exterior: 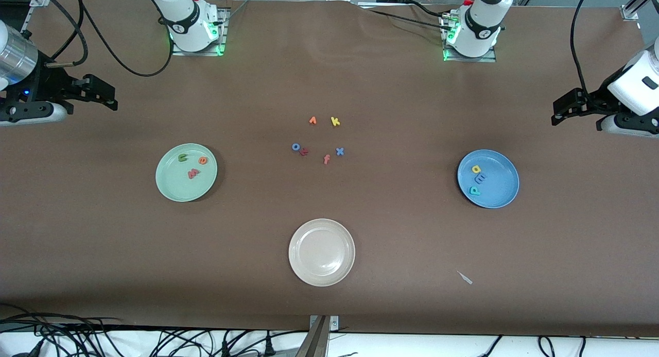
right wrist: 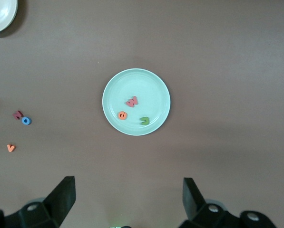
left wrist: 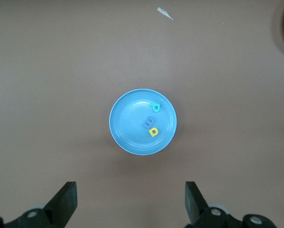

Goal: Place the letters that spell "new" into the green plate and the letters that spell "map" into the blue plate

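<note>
The green plate (exterior: 172, 186) lies toward the right arm's end of the table. In it are a green n (exterior: 183, 157), an orange e (exterior: 203, 160) and a pinkish-red w (exterior: 193, 173). The blue plate (exterior: 500, 186) lies toward the left arm's end and holds a yellow a (exterior: 476, 168), a blue m (exterior: 480, 179) and a teal p (exterior: 474, 190). My right gripper (exterior: 105, 95) hangs open and empty high above the table's end, looking down on the green plate (right wrist: 132, 83). My left gripper (exterior: 561, 109) hangs open and empty at the other end, above the blue plate (left wrist: 127, 126).
An empty beige plate (exterior: 309, 264) sits nearest the front camera. Loose letters lie mid-table: an orange one (exterior: 312, 120), yellow k (exterior: 335, 121), blue o (exterior: 295, 147), dark red one (exterior: 304, 151), pinkish-red f (exterior: 326, 159), blue x (exterior: 340, 151). A white scrap (exterior: 465, 277) lies near the front edge.
</note>
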Available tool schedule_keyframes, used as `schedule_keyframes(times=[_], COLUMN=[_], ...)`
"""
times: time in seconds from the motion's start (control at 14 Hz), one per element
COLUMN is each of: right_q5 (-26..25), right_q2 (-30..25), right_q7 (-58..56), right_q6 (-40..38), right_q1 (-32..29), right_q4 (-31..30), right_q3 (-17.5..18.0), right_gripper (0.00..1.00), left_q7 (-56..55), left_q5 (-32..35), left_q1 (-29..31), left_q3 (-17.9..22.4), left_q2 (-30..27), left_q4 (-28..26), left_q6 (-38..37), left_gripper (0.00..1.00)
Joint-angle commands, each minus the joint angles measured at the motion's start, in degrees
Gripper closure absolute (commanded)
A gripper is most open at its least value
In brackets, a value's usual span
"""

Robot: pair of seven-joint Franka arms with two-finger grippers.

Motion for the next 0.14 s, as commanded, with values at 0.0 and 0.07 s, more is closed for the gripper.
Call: schedule_keyframes(times=[0.0,0.07], right_q5=[-1.0,-1.0], right_q2=[0.2,0.3], right_q7=[-0.1,-0.1], right_q6=[-1.0,-1.0], right_q1=[-0.9,-0.9], right_q4=[1.0,1.0], right_q3=[0.9,0.9], right_gripper=[0.00,0.00], left_q7=[0.9,0.9], left_q5=[-1.2,-1.2], left_q1=[-0.2,-0.2], left_q3=[0.3,0.3], left_q2=[-0.4,-0.3], left_q4=[-0.3,-0.4], left_q6=[0.6,0.6], left_gripper=[0.00,0.00])
